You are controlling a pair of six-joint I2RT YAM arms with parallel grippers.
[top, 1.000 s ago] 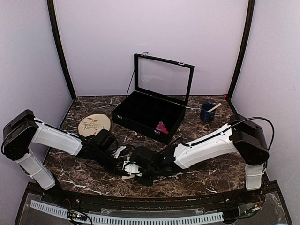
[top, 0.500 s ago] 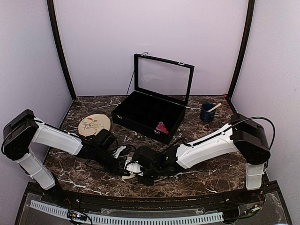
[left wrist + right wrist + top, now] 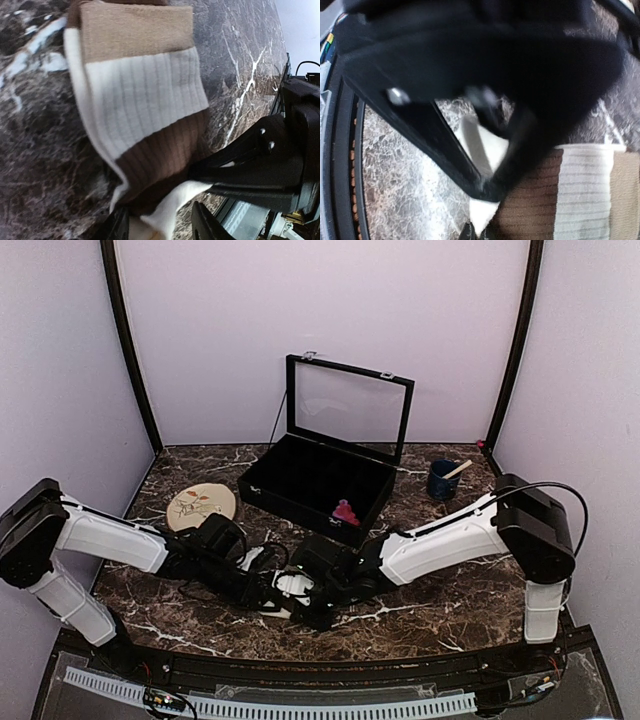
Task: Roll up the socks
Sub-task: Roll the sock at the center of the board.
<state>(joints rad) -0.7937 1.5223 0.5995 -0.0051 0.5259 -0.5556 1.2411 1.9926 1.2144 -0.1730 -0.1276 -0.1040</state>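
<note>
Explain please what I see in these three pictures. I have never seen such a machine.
A robot's left arm and right arm are bolted to a marble table. The wide picture is from a camera above; the two close ones are from cameras on the wrists. The left gripper and right gripper meet at a cream and brown sock lying on the table; the right one pinches it while the left one is opening. Farther back stand a plate, an open black box with something pink inside, and a blue cup.

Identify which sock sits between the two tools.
The cream sock with brown bands; the pink sock lies apart from it, inside the open black case.
</note>
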